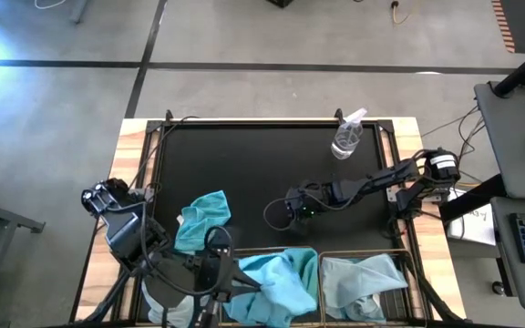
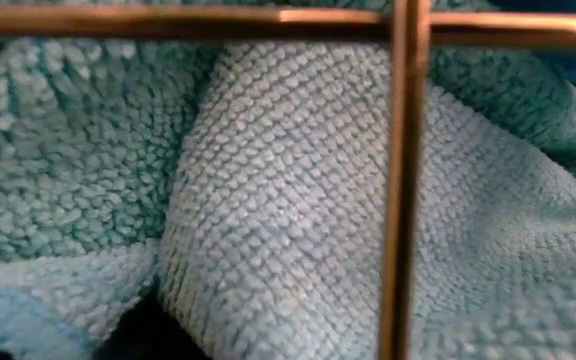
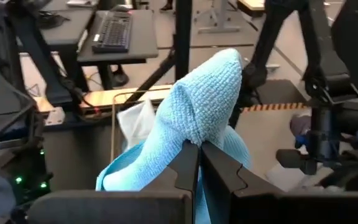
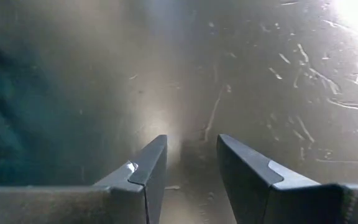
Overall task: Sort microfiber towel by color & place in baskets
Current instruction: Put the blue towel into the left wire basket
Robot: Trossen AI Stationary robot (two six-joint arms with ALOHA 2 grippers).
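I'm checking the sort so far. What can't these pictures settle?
- Left basket: floor hidden under turquoise towels, high view; count unclear.
- Left gripper: lost among arm cables, high view.
- Low view: only towel behind basket wire; table unseen.
- Spray bottle: label too small.

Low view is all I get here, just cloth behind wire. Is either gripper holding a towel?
Observer: Yes. The left gripper is shut on a turquoise towel and holds it in the air.
Operator: And the right one?
Observer: The right gripper is open and empty, pointing down at the bare black mat.
Operator: Anything left to sort?
Observer: One turquoise towel lies on the mat. A spray bottle stands near the mat's far edge.
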